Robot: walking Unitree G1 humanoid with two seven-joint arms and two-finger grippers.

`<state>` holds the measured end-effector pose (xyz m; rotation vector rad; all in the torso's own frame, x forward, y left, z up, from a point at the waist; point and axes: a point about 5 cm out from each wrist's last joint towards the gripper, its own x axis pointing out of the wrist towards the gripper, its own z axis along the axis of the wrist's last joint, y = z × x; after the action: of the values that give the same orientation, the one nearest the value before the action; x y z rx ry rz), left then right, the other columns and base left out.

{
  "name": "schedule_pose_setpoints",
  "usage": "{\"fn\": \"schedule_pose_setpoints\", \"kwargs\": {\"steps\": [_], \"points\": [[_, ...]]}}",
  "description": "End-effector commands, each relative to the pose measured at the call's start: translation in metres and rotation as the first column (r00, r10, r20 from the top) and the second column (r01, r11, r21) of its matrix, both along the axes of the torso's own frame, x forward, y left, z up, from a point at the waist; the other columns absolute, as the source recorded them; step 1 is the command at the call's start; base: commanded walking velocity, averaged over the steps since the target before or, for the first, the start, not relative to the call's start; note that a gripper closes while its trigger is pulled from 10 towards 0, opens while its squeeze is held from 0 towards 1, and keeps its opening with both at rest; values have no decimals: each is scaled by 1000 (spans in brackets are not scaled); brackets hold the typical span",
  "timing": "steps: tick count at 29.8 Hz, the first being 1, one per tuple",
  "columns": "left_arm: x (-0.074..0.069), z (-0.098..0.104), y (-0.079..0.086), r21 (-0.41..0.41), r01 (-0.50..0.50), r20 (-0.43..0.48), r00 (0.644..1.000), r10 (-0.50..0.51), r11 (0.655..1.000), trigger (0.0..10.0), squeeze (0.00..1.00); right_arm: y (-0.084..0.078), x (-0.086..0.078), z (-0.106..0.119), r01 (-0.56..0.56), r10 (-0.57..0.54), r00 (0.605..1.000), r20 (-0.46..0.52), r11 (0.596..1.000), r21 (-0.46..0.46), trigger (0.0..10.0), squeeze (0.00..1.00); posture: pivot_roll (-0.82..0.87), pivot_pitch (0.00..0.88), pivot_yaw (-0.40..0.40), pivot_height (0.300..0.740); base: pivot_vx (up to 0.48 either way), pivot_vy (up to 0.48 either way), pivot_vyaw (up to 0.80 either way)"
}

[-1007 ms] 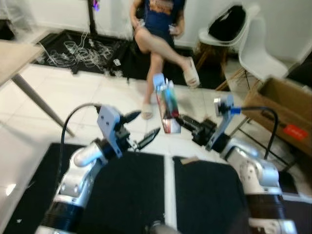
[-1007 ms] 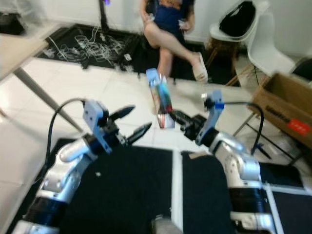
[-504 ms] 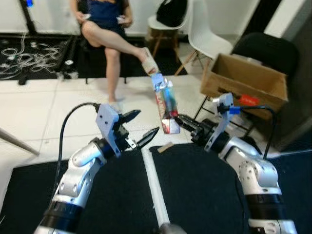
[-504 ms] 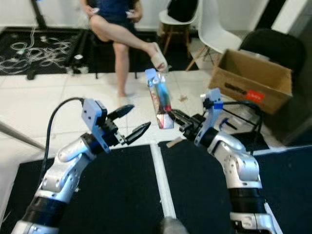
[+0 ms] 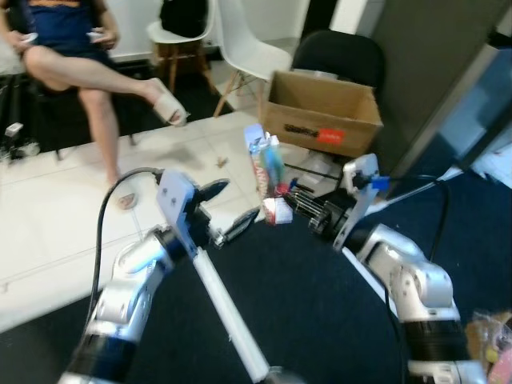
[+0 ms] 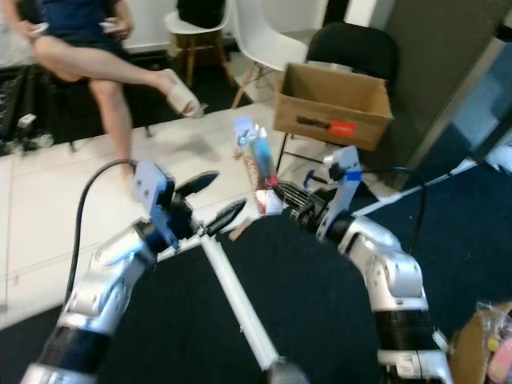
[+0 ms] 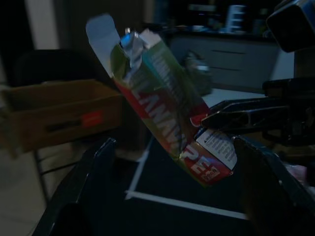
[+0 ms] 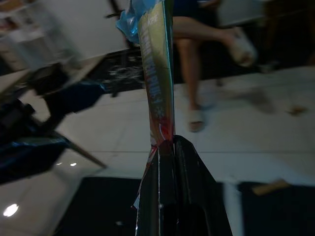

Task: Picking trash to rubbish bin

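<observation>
Carton [image 5: 266, 174] stands upright, pinched at its base by right gripper [image 5: 286, 200] jaws.

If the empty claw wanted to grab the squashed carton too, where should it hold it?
Probably the carton's flat middle, coming from the robot's left side. The right claw already pinches the bottom end, and the torn top looks flimsy. The left claw is open beside it.

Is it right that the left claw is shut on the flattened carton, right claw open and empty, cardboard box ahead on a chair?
No, the arms are swapped. The right claw is shut on the flattened carton, pinching its lower end, as the right wrist view shows. The left claw is open and empty beside it. The cardboard box does sit ahead on a chair.
</observation>
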<state>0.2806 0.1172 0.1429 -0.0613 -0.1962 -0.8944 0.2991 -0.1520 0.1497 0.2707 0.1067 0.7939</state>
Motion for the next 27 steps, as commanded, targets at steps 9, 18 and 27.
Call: {"fn": "schedule_pose_setpoints", "kwargs": {"steps": [9, 18, 27], "points": [[4, -3, -8, -25, -31, -14, 999, 31, 999, 10000, 0, -2, 0, 0, 4, -3, 1000, 23, 999, -32, 10000, 0, -43, 0, -45, 740, 0, 0, -788], [8, -3, -10, -56, -69, -32, 997, 67, 996, 10000, 0, -2, 0, 0, 9, -7, 999, 49, 999, -53, 10000, 0, -42, 0, -49, 740, 0, 0, -700], [10, 0, -6, -78, -87, -27, 996, 85, 993, 10000, 0, -3, 0, 0, 14, -10, 998, 66, 998, -59, 10000, 0, -40, 0, -51, 740, 180, 0, 0]]}}
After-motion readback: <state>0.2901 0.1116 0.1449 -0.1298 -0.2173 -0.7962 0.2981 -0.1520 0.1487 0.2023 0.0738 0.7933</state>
